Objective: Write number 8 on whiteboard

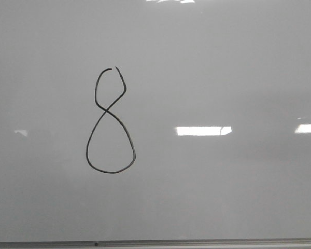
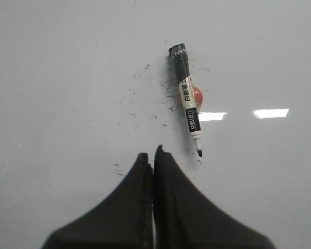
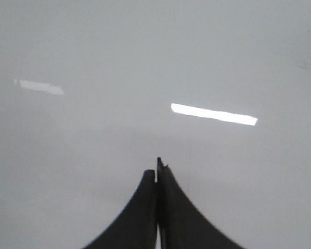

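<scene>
The number 8 [image 1: 110,120] is drawn in thin black line left of centre on the whiteboard [image 1: 223,62], its small upper loop open at the top. No gripper shows in the front view. In the left wrist view my left gripper [image 2: 152,151] is shut and empty above the board [image 2: 52,78]; a black-and-white marker [image 2: 187,104] lies uncapped on the board just beyond and beside the fingertips, tip toward them, apart from them. In the right wrist view my right gripper [image 3: 157,167] is shut and empty over bare board [image 3: 93,52].
A thin grey metal strip [image 1: 197,243] runs along the board's near edge. Small black ink specks [image 2: 140,104] are scattered beside the marker. A red spot [image 2: 197,95] shows beside the marker's body. Bright light reflections [image 1: 202,130] lie on the board.
</scene>
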`<state>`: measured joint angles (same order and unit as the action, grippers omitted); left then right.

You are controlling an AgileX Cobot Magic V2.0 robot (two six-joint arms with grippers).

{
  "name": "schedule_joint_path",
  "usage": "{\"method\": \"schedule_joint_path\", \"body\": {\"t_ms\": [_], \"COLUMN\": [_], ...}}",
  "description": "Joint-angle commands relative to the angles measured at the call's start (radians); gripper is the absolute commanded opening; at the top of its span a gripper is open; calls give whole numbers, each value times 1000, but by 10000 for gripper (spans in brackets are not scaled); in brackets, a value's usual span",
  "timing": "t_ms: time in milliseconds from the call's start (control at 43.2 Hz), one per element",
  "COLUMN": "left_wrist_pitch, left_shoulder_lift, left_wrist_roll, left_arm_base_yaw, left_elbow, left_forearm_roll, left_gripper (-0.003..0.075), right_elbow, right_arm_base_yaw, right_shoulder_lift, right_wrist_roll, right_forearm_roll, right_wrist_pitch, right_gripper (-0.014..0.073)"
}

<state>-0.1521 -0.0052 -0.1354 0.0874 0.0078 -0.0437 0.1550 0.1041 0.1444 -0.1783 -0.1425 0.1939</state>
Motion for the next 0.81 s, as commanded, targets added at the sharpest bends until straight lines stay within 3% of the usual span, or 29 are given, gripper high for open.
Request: {"method": "schedule_joint_path", "body": {"t_ms": [0, 208, 787], "left_wrist_pitch": [85, 85, 85], "left_shoulder_lift": [-19, -19, -19], "left_wrist_roll": [2, 2, 2], "left_arm_base_yaw": [1, 1, 1], "left_elbow": [1, 1, 1], "left_forearm_roll": [-2, -2, -2], "left_gripper": [-19, -19, -19], "right_elbow": [-42, -166, -179], "right_arm_base_yaw": [-60, -151, -153], "right_shoulder_lift": [-56, -175, -173], "right_wrist_roll": [99, 123, 122], "right_forearm_roll": [42, 44, 46], "right_wrist_pitch": [-102, -81, -51], "right_gripper": [-68, -68, -68]}}
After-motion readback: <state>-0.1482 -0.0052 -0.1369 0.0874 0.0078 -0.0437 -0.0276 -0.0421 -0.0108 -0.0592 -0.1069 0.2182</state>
